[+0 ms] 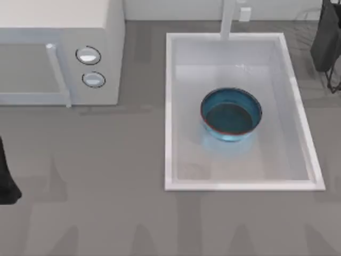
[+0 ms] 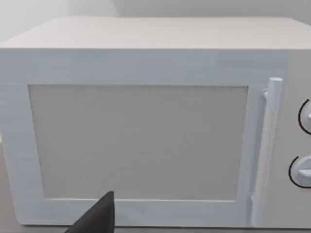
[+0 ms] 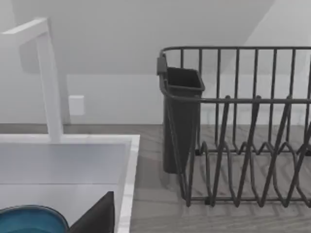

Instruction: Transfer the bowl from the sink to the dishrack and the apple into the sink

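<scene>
L gripper (image 2: 95, 218) is sitting low at table's left edge, facing the white microwave w/ two round knobs (image 2: 146, 126); R gripper (image 3: 97, 216) is hanging by the sink's right rim. Fingers: can't tell on either. Glossy translucent blue bowl w/ reddish-brown rim (image 1: 230, 114) is sitting inside the big white rectangular sink (image 1: 169, 112), mid-basin. Dark wire dishrack (image 3: 238, 131) is standing beyond, right of sink.

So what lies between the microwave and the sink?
Bare grey table in the top view: nothing stands between the microwave and the sink, where the bowl sits.
</scene>
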Action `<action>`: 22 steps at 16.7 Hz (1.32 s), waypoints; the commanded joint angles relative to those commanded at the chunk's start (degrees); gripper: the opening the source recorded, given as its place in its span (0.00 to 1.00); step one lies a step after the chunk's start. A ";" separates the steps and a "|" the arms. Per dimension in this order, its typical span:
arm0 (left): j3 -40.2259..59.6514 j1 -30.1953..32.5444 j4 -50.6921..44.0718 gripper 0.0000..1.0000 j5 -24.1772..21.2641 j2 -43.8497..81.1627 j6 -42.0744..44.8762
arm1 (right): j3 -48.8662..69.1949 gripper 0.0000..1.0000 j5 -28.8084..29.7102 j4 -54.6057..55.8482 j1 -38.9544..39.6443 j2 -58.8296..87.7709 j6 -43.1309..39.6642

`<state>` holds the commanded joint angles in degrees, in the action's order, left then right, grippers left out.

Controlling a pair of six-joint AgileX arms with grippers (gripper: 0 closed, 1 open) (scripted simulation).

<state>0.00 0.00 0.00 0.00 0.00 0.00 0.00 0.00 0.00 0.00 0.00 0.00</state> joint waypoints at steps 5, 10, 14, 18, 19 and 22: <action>0.00 0.00 0.00 1.00 0.00 0.00 0.00 | 2.66 1.00 0.00 -1.49 0.44 3.01 0.82; 0.00 0.00 0.00 1.00 0.00 0.00 0.00 | 15.87 1.00 -0.88 -10.23 3.30 19.31 5.12; 0.00 0.00 0.00 1.00 0.00 0.00 0.00 | 31.85 1.00 -2.68 -22.45 7.18 40.44 10.47; 0.00 0.00 0.00 1.00 0.00 0.00 0.00 | 50.89 1.00 -4.95 -37.66 11.82 66.08 16.66; 0.00 0.00 0.00 1.00 0.00 0.00 0.00 | 56.07 1.00 -5.46 -41.58 13.05 72.76 18.20; 0.00 0.00 0.00 1.00 0.00 0.00 0.00 | 72.28 1.00 -6.53 -52.85 16.76 92.53 22.52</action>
<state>0.00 0.00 0.00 0.00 0.00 0.00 72.28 -6.53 -52.85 16.76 92.53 22.52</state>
